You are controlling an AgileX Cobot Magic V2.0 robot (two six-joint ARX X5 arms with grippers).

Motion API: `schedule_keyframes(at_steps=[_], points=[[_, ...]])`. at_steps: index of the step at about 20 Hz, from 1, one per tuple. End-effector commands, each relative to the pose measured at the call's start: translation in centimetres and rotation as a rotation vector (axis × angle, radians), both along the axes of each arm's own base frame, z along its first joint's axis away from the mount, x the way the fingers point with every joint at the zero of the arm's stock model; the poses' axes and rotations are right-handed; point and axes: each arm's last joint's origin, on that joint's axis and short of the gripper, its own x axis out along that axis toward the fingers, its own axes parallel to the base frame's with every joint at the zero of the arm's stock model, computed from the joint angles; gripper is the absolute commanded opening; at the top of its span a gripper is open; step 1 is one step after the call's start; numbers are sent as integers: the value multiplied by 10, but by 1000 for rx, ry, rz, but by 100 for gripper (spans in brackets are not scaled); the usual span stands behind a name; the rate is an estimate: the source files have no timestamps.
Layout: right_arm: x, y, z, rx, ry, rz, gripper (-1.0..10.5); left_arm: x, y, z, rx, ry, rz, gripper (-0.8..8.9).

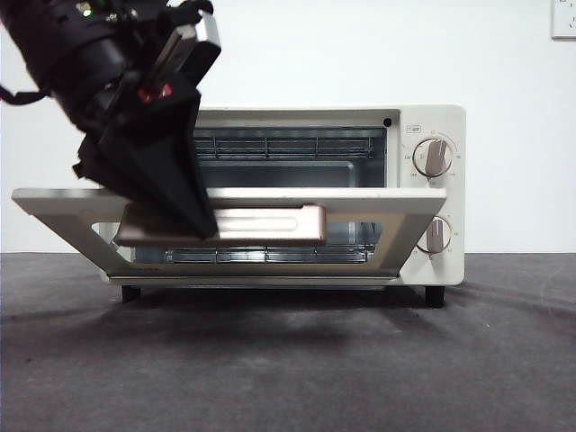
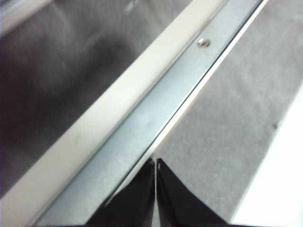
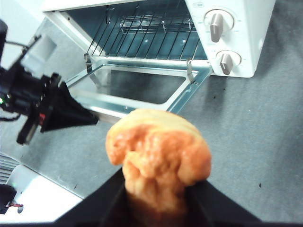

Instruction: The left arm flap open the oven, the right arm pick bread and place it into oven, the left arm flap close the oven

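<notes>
Bread sits clenched in the right claw above the worktop; left claw, pinched shut, is still pushing the oven door down, so loading looks next.

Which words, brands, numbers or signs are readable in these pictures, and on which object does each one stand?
None is legible.
Small label above the upper knob on the oven: too small to read.
Scale marks around both knobs: too small to read.
No text shows on the bread or on either gripper.
</notes>
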Motion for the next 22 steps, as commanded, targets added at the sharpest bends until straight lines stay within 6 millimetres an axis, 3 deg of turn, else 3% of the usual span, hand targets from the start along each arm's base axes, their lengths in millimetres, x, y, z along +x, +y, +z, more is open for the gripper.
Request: schedule_keyframes(at_steps=[1, 6, 12, 16, 19, 22], points=[[-1, 0, 6, 4, -32, 10, 109, 7, -3, -4, 24, -49, 45, 17], [-1, 0, 6, 4, -33, 10, 109, 1, -10, -6, 22, -37, 23, 16], [0, 0, 6, 4, -33, 10, 109, -9, -7, -27, 43, 11, 30, 16], [-1, 0, 6, 2, -34, 11, 109, -12, -9, -29, 27, 39, 13, 16], [-1, 0, 6, 2, -34, 13, 109, -18, -7, -20, 6, 51, -4, 17], [0, 1, 6, 3, -31, 16, 109, -31, 4, 11, -40, 17, 12, 17]])
